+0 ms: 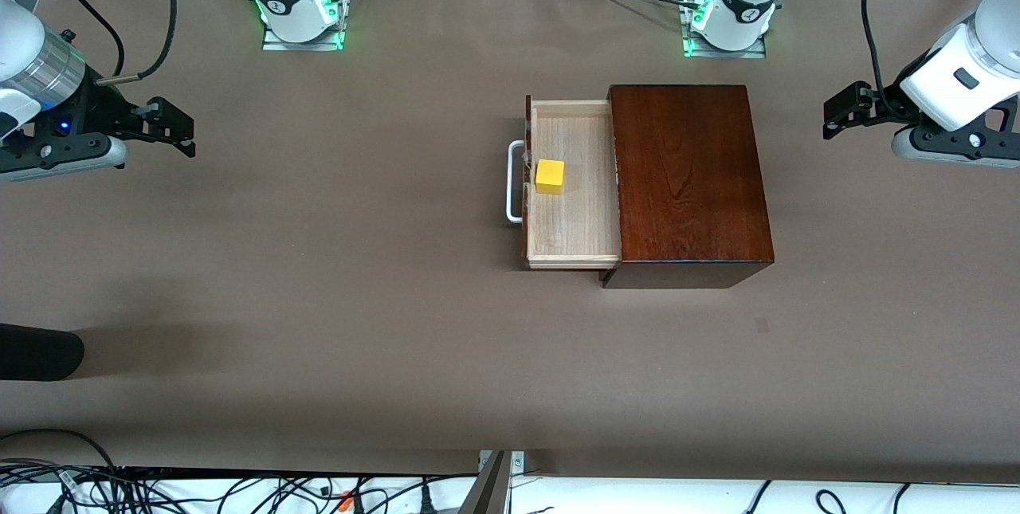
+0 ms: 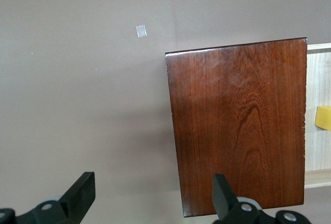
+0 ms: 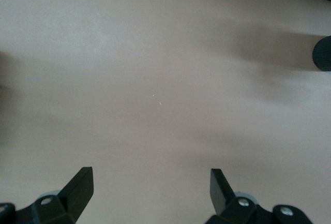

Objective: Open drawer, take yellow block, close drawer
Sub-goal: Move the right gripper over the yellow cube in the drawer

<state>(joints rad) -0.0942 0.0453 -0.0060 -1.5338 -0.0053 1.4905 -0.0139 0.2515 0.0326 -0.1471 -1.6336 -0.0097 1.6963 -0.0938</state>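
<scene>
The right gripper (image 1: 171,127) hangs over bare table (image 1: 319,299) at the right arm's end, about nine o'clock from the drawer, its fingers spread wide with nothing between them. The right wrist view shows only brown tabletop under those fingers (image 3: 80,188), plus a dark rounded object (image 3: 323,53) at its edge.

The drawer (image 1: 574,183) stands pulled out of the dark wooden box (image 1: 685,179), its white loop handle (image 1: 514,182) pointing toward the right arm's end. In the pale tray sits the yellow block (image 1: 550,176), close to the drawer front, roughly midway along it; it is the tray's only content.

The left gripper (image 1: 849,111) hangs at three o'clock from the box, over the table, fingers open and empty. The left wrist view looks down on the box lid (image 2: 238,125), with a sliver of the tray (image 2: 318,115) and a corner of the block (image 2: 324,118), and a small pale square mark (image 2: 140,31) on the table that is fainter in the front view.
</scene>
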